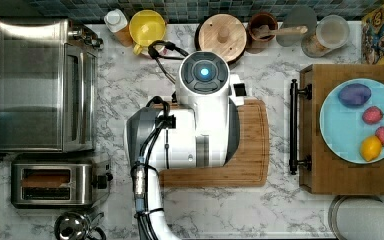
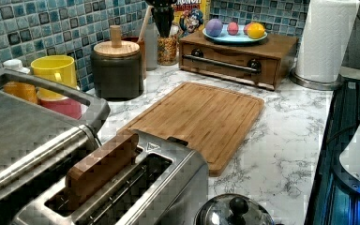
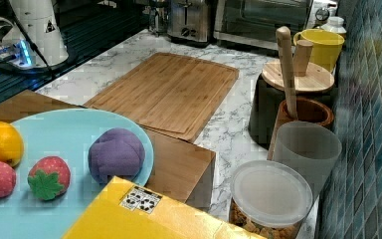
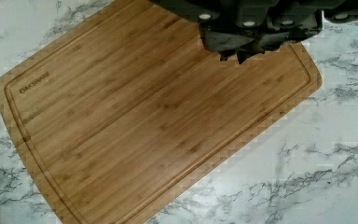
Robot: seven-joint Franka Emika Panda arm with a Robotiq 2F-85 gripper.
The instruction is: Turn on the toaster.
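Toaster sits at the top view's lower left on the marble tabletop, below the toaster oven, apart from the arm. Left view: a brown slice stands in its slot. Wrist view: the pincer hangs over the cutting board, fingertips together, holding nothing.

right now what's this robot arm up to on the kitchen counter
The arm hangs above the bamboo cutting board in the middle of the marble counter, holding nothing. Its gripper looks shut and empty over the board. The toaster stands at the top view's lower left, below the toaster oven, with a brown slice standing tall in one slot. The black lever on its end is untouched, so the toaster does not look switched on yet.
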